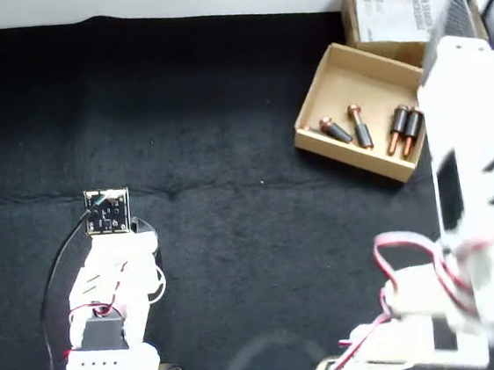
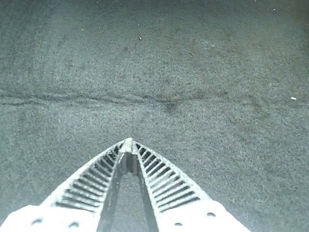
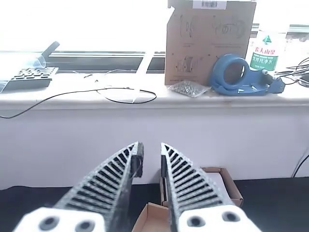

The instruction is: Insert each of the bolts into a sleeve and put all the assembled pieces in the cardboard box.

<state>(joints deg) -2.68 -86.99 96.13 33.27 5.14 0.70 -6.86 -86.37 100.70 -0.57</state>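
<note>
right gripper [image 3: 150, 147], slightly apart and empty, hangs near the cardboard box [image 1: 346, 73]; a careless descent could knock it, spilling the assembled pieces [image 1: 361, 126]. left gripper [image 2: 128, 145], tips together on nothing, sits well away.

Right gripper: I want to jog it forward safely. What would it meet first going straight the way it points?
Probably the white wall: the right gripper, slightly open, points at it with nothing between. An open box sits lower, seemingly beneath that line, though depth is unclear.
</note>
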